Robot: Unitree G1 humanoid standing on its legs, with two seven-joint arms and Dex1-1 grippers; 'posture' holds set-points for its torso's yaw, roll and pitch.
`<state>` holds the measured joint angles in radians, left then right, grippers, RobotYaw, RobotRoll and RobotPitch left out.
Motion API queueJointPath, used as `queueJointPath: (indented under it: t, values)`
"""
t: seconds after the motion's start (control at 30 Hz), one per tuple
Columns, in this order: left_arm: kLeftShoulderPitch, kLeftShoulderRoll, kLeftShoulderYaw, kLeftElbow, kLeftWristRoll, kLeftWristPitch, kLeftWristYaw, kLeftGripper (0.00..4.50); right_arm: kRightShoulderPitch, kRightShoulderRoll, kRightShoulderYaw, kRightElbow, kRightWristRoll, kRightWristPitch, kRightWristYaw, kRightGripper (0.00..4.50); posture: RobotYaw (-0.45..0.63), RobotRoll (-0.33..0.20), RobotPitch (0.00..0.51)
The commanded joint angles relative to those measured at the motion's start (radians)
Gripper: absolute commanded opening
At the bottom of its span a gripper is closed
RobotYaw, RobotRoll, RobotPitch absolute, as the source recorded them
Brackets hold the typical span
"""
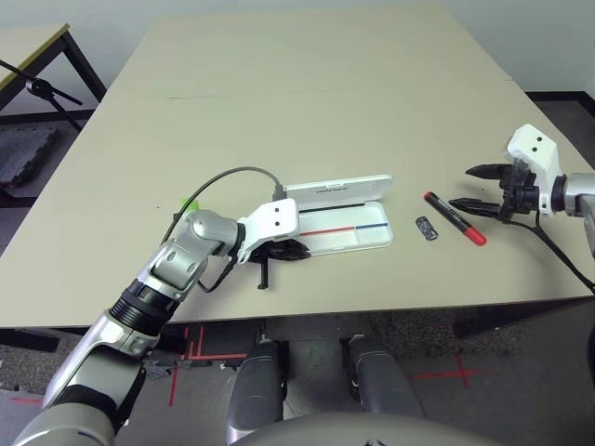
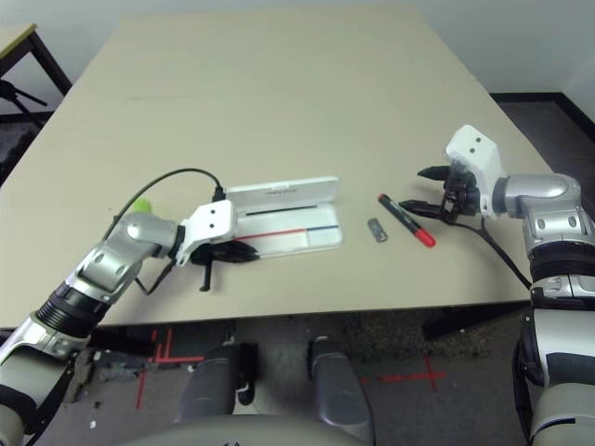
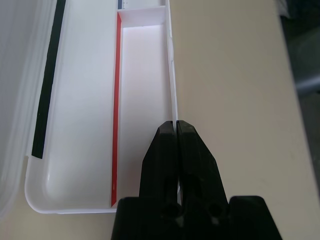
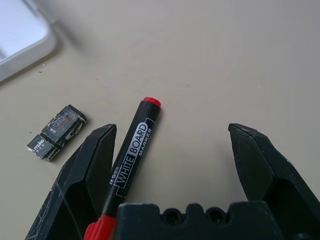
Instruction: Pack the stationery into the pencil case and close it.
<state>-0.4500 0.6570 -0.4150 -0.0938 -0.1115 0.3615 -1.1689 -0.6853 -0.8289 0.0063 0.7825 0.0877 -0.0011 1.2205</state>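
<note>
The white pencil case (image 1: 367, 237) lies open at the middle of the table, its lid (image 1: 339, 189) folded back and a red-and-blue line inside. My left gripper (image 3: 176, 126) is shut on the case's thin front wall near its left end. A light-green cap of the highlighter (image 1: 189, 204) peeks out behind my left forearm. To the right of the case lie the tiny dark-grey piece (image 1: 426, 228) and the red marker (image 1: 454, 218) with its black body. My right gripper (image 4: 171, 131) hangs open just right of the marker, one finger (image 4: 95, 155) close beside it.
A black cable (image 1: 223, 177) loops from my left wrist over the table. A short black rod (image 1: 265, 272) juts from the left gripper near the table's front edge (image 1: 372, 311). Another table (image 1: 28, 42) and a black stand (image 1: 37, 88) are at the far left.
</note>
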Motion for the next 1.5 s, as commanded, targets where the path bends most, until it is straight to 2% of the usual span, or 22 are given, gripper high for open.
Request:
queueJointPath:
  t: [0.03, 0.97, 1.13, 1.23, 1.5]
  values:
    - [0.026, 0.022, -0.017, -0.045, 0.018, -0.018, -0.02, 0.04, 0.008, 0.008, 0.0, 0.001, -0.004, -0.013, -0.002, 4.5, -0.01, 0.0, 0.112]
    - [0.134, 0.02, 0.0, -0.184, -0.006, 0.125, 0.067, 0.04, -0.023, 0.036, 0.019, 0.049, -0.037, -0.048, -0.003, 4.5, 0.02, 0.0, 0.123]
    - [0.132, 0.021, 0.002, -0.171, 0.008, 0.098, 0.074, 0.04, -0.02, 0.042, 0.018, 0.046, -0.04, -0.049, -0.003, 4.5, 0.02, 0.0, 0.123]
    - [0.128, 0.028, -0.004, -0.158, 0.023, 0.071, 0.072, 0.77, -0.018, 0.043, 0.018, 0.044, -0.041, -0.049, -0.003, 4.5, 0.02, 0.0, 0.123]
    - [0.129, 0.05, 0.058, -0.207, -0.035, 0.058, 0.05, 3.69, -0.013, 0.044, 0.016, 0.042, -0.042, -0.05, -0.003, 4.5, 0.02, 0.0, 0.122]
